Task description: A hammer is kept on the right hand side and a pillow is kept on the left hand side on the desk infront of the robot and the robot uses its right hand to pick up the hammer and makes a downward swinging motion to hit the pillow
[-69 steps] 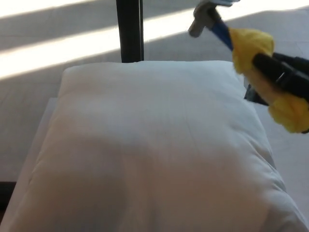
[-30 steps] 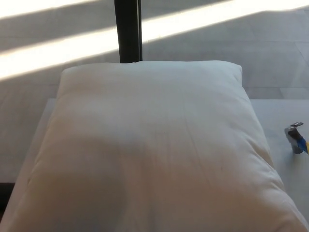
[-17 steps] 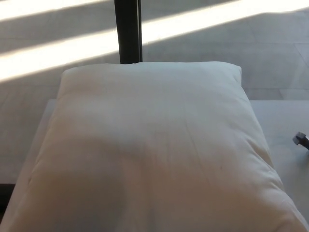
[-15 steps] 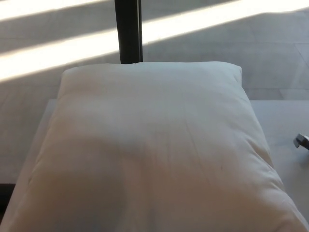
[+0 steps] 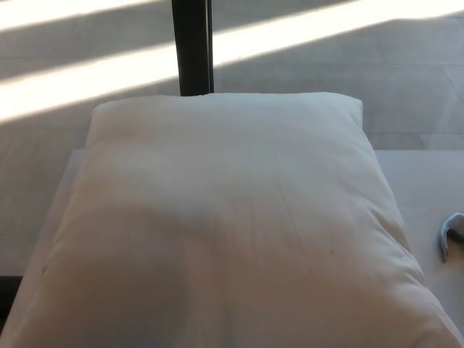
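**Pillow fills the desk; only the hammer's metal head shows at the right edge**

On the left and across most of the head view lies a large white pillow (image 5: pixel 225 225), plump and rectangular, resting flat on a pale desk (image 5: pixel 417 181). Its surface looks smooth, with faint creases and no clear dent. Behind its far edge stands a dark vertical post (image 5: pixel 192 45), and beyond that a grey floor crossed by bright bands of sunlight.

To the right of the pillow is a bare strip of desk. At the very right edge of the picture, just beside the pillow's near right corner, a small curved piece of grey metal shows: the head of the hammer (image 5: pixel 451 233). It appears to lie low against the desk. Its handle runs out of the picture.

Neither robot hand appears anywhere. The left hand is out of sight, and so is the right hand, so it cannot be told whether the right hand holds the handle or how far its fingers are spread.

As to progress, judging from this view alone: the hammer is down at desk level on the right, not raised over the pillow. Whether the strike is done or yet to come cannot be told here.
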Controlling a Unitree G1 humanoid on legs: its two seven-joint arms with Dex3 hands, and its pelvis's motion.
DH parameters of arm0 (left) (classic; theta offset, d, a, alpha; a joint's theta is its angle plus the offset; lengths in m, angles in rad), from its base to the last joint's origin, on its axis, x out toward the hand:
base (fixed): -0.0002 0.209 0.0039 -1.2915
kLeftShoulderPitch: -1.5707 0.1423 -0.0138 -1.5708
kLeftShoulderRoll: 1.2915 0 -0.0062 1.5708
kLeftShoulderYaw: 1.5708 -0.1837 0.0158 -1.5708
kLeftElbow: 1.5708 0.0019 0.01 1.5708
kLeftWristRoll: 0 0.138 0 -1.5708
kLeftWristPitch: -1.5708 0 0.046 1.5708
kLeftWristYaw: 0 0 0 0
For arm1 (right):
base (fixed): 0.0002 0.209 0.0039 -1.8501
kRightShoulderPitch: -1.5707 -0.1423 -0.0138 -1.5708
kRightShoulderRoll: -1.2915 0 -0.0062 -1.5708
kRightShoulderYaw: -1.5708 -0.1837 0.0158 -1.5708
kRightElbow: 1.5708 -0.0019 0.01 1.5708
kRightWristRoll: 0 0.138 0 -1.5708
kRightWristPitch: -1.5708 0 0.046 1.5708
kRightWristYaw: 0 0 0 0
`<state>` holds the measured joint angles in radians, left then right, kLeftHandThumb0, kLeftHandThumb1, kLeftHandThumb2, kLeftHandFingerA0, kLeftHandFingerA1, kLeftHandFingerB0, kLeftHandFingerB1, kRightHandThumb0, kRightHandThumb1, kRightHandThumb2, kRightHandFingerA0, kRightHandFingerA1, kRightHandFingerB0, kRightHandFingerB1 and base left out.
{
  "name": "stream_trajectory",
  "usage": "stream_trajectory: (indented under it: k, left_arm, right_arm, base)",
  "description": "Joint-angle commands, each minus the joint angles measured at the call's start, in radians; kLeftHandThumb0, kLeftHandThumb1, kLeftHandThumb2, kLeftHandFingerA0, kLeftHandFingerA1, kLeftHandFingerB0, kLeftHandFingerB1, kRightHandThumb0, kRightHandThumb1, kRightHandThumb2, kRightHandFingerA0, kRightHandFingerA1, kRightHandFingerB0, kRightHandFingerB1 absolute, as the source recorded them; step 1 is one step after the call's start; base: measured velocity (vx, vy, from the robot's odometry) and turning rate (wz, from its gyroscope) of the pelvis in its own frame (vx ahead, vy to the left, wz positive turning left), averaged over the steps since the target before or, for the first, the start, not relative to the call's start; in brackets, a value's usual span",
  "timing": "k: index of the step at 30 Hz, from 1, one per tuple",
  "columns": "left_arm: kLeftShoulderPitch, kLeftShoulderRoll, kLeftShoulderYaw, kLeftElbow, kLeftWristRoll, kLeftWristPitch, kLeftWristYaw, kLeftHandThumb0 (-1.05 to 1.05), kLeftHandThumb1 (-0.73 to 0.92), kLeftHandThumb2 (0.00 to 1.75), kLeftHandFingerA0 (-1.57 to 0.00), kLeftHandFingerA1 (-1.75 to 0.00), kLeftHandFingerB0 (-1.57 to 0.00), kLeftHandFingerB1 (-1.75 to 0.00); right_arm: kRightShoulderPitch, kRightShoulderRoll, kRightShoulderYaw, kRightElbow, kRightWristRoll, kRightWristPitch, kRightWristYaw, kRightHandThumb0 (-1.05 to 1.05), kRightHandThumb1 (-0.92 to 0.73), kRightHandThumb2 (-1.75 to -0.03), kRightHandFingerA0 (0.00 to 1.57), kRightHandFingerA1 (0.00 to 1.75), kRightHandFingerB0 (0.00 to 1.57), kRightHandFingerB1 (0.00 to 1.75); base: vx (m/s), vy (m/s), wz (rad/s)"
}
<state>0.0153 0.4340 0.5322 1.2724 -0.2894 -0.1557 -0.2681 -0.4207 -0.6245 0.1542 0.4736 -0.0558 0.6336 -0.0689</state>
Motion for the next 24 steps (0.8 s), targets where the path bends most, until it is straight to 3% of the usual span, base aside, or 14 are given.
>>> stream_trajectory:
  k: [1,5,6,7,11,12,13,15,16,17,18,24]
  left_arm:
    - [0.010,0.027,0.016,-0.001,-0.015,-0.005,0.004,-0.61,0.63,0.59,-0.74,-0.61,-0.74,-0.60]
    - [0.013,0.028,0.009,-0.001,-0.009,-0.015,-0.005,-0.62,0.64,0.59,-0.72,-0.63,-0.72,-0.61]
    - [0.011,0.029,0.014,0.006,-0.013,-0.012,-0.009,-0.61,0.64,0.59,-0.72,-0.61,-0.71,-0.59]
    - [0.011,0.029,0.012,0.006,-0.010,-0.014,-0.004,-0.62,0.63,0.59,-0.73,-0.60,-0.74,-0.59]
    - [0.009,0.029,0.007,0.008,-0.004,-0.015,0.005,-0.61,0.65,0.59,-0.72,-0.60,-0.71,-0.57]
    - [0.009,0.029,0.007,0.006,-0.004,-0.015,0.007,-0.61,0.64,0.59,-0.74,-0.62,-0.72,-0.58]
    - [0.011,0.029,0.000,0.005,0.004,-0.020,0.011,-0.64,0.66,0.61,-0.72,-0.57,-0.69,-0.54]
    - [0.010,0.031,0.004,0.010,-0.001,-0.017,-0.005,-0.61,0.65,0.60,-0.69,-0.59,-0.68,-0.56]
    - [0.011,0.031,0.004,0.008,-0.001,-0.018,-0.004,-0.63,0.64,0.60,-0.70,-0.59,-0.70,-0.57]
    - [0.009,0.028,0.012,0.007,-0.009,-0.015,0.000,-0.61,0.64,0.59,-0.71,-0.60,-0.70,-0.58]
    - [0.013,0.026,0.015,-0.005,-0.016,-0.016,-0.004,-0.61,0.63,0.59,-0.69,-0.62,-0.66,-0.57]
    - [-0.003,0.034,0.006,-0.001,-0.003,-0.011,0.010,-0.61,0.64,0.59,-0.69,-0.60,-0.69,-0.59]
  right_arm:
    - [0.113,-0.210,0.181,-0.052,-0.218,-0.442,0.159,-0.92,-0.60,-0.89,0.00,0.04,0.13,0.10]
    - [0.104,-0.225,0.198,-0.050,-0.217,-0.438,0.176,-0.97,-0.63,-0.94,0.00,0.04,0.12,0.04]
    - [0.103,-0.229,0.195,-0.050,-0.211,-0.440,0.176,-0.88,-0.57,-0.89,0.00,0.02,0.03,0.10]
    - [0.104,-0.233,0.192,-0.054,-0.203,-0.439,0.182,-0.94,-0.61,-0.98,0.00,0.12,0.04,0.06]
    - [0.113,-0.252,0.161,-0.077,-0.161,-0.443,0.207,-1.00,-0.64,-1.03,0.00,0.11,0.05,0.02]
    - [0.115,-0.255,0.157,-0.081,-0.158,-0.442,0.208,-0.98,-0.63,-1.02,0.00,0.11,0.03,0.04]
    - [0.121,-0.259,0.139,-0.086,-0.146,-0.443,0.206,-0.90,-0.58,-0.89,0.00,0.00,0.00,0.08]
    - [0.128,-0.265,0.099,-0.081,-0.117,-0.448,0.211,-0.89,-0.57,-0.88,0.00,0.00,0.00,0.09]
    - [0.139,-0.265,0.069,-0.085,-0.095,-0.450,0.206,-0.99,-0.65,-1.02,0.00,0.11,0.04,0.02]
    - [0.147,-0.273,0.048,-0.087,-0.084,-0.449,0.204,-0.92,-0.60,-0.92,0.00,0.00,0.02,0.08]
    - [0.172,-0.290,-0.017,-0.075,-0.043,-0.462,0.204,-1.02,-0.72,-1.09,0.00,0.11,0.00,0.02]
    - [0.288,-0.262,-0.340,-0.033,0.132,-0.501,0.217,-1.00,-0.77,-1.17,0.00,0.15,0.00,0.06]
  base:
    - [0.00,0.000,0.00]
    - [0.00,0.000,0.00]
    - [0.00,0.000,0.00]
    - [0.00,0.000,0.00]
    - [0.00,0.000,0.00]
    - [0.00,0.000,0.00]
    - [0.00,0.000,0.00]
    - [0.00,0.000,0.00]
    - [0.00,0.000,0.00]
    - [0.00,0.000,0.00]
    - [0.00,0.000,0.00]
    - [0.00,0.000,0.00]
